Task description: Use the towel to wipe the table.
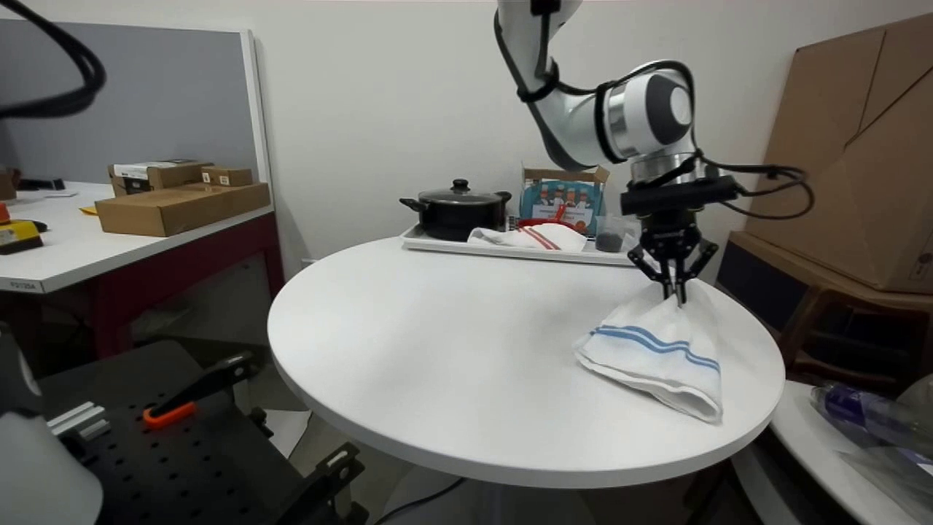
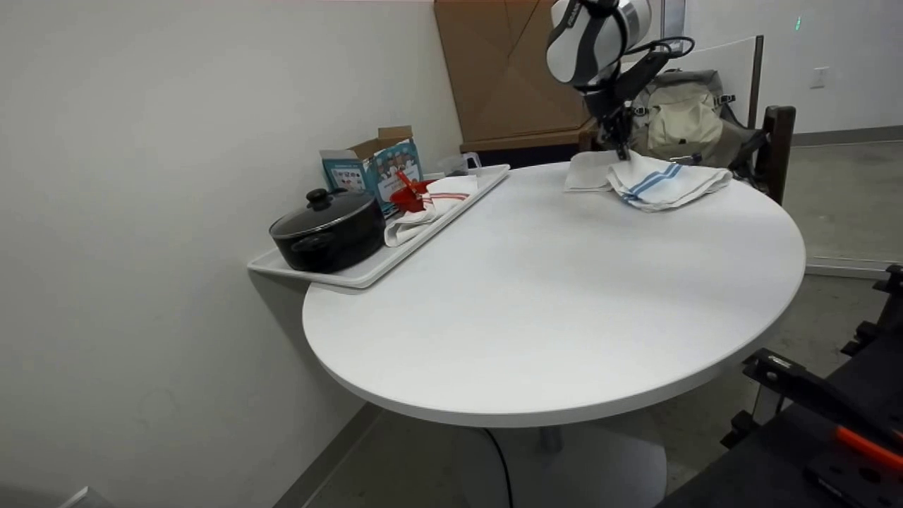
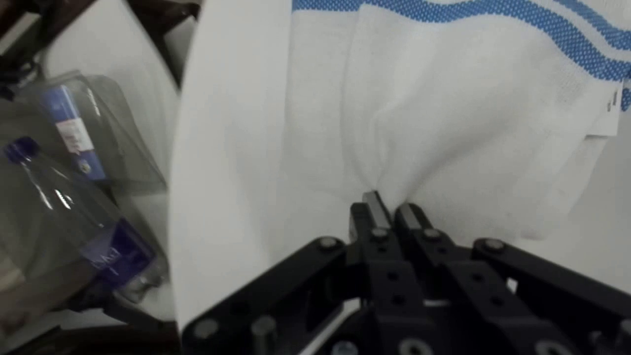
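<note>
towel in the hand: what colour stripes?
Blue stripes on the white towel, clearest in the wrist view.

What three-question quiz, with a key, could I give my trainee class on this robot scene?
1. Multiple choice: what colour are the stripes on the towel pinched in the fingers?
A) red
B) blue
C) green

2. True or false: the black pot on the tray has its lid on.

3. Short answer: in the wrist view, what clear thing with a purple cap lies beyond the edge of the table?

Key:
1. B
2. True
3. A bottle
</note>
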You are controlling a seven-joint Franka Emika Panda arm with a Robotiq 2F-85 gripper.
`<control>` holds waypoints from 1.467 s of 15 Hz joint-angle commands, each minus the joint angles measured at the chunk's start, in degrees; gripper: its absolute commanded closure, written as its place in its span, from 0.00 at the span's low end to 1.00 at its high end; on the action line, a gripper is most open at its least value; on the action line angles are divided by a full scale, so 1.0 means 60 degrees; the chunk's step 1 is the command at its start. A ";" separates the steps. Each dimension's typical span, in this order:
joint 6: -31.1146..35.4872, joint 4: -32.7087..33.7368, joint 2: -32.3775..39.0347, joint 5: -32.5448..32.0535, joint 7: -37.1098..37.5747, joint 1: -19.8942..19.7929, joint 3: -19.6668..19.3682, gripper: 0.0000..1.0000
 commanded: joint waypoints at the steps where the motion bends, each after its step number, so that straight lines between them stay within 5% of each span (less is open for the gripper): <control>1: -0.0304 0.0319 0.0147 0.0212 -0.0344 -0.0584 -0.0091 0.99; 10: 0.0322 -0.2595 -0.0639 0.0161 -0.0387 0.0066 0.0772 0.99; 22: 0.1454 -0.4296 -0.1849 0.0747 -0.1081 0.1214 0.2569 0.99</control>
